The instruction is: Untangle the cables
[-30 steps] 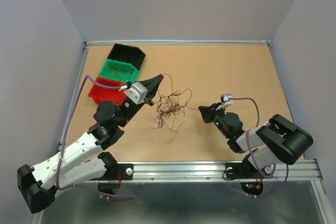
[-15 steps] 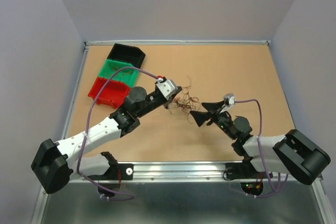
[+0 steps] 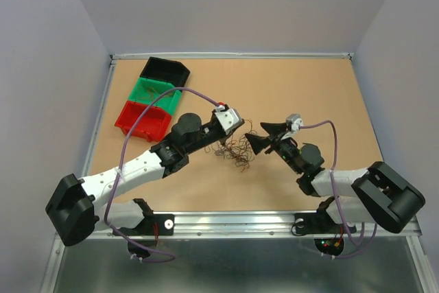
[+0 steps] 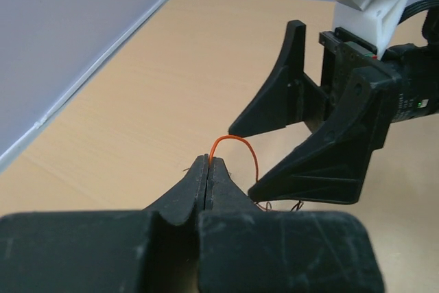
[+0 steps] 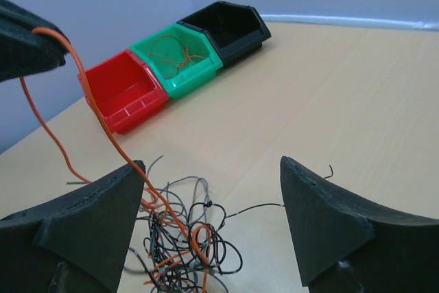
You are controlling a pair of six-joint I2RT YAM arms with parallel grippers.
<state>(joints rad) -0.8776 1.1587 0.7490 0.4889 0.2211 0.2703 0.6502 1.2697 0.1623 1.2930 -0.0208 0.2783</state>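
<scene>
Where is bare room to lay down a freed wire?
Free: tan wooden table's far right, beyond the right arm. Crowded: centre, left gripper and right gripper at the tangle of thin wires; far left, red, green, black bins.

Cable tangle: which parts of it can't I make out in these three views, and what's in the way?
Top external: the strands of the cable tangle are too thin to trace singly.
Left wrist: only an orange loop and a few bits of dark wire show; the left end effector and right end effector hide the rest.
Right wrist: the bottom edge cuts the tangle off, and the near finger covers its left side.
</scene>
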